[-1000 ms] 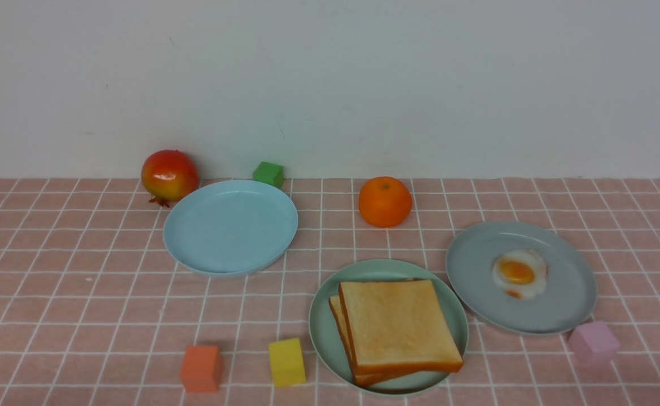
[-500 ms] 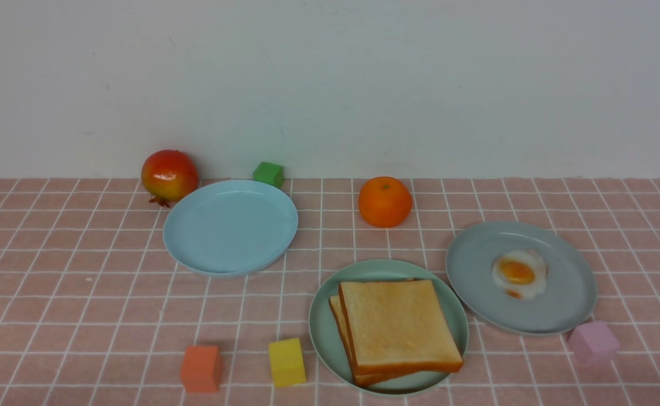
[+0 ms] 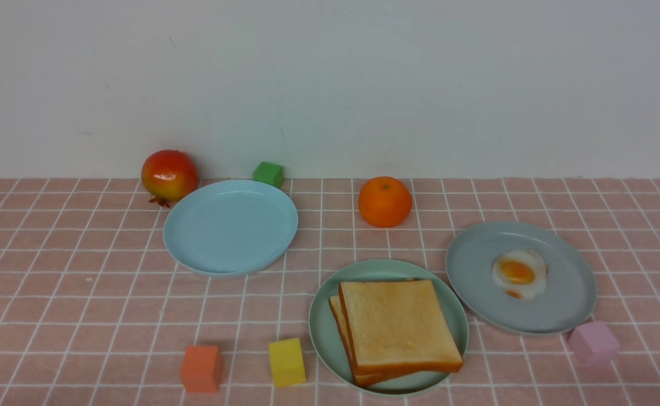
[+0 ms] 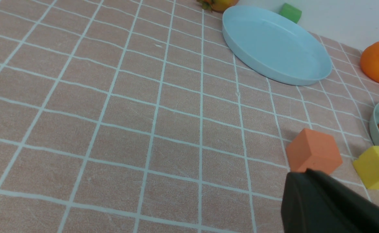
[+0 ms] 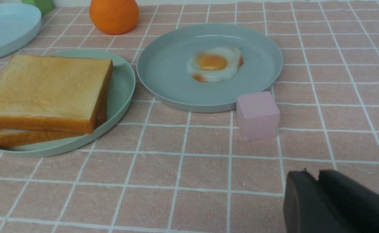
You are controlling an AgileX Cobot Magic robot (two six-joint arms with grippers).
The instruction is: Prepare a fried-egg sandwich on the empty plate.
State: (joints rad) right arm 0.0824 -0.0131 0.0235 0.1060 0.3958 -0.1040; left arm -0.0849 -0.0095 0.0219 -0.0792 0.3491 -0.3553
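**Inspector:** Nearest row first.

**Assistant:** An orange cube [image 3: 201,368] and a yellow cube [image 3: 286,362] stand side by side, apart, on the pink checked cloth [image 3: 82,316]. Just right of the yellow cube sits the mint-green plate [image 3: 321,332]. It carries the sandwich [image 3: 395,330]: two toast slices stacked, the upper one skewed slightly over the lower. No egg shows between them from any view.

**Inspector:** Grippers?

**Assistant:** Neither appears in the front view. The left gripper [image 4: 306,173] is closed with nothing in it, near the orange cube. The right gripper [image 5: 312,174] shows a narrow slit between its dark tips and grips nothing; whether it counts as open I cannot tell. It is over bare cloth, near a pink cube [image 3: 593,342].

**Inspector:** Further back.

**Assistant:** The pink cube sits just beside the grey plate [image 3: 476,270], which holds a fried egg [image 3: 519,274], yolk up. The light blue plate [image 3: 230,226] lies to the left, bare. Along the wall: a pomegranate [image 3: 169,175] touching that plate's rim, a green cube [image 3: 268,173] and an orange [image 3: 385,201].
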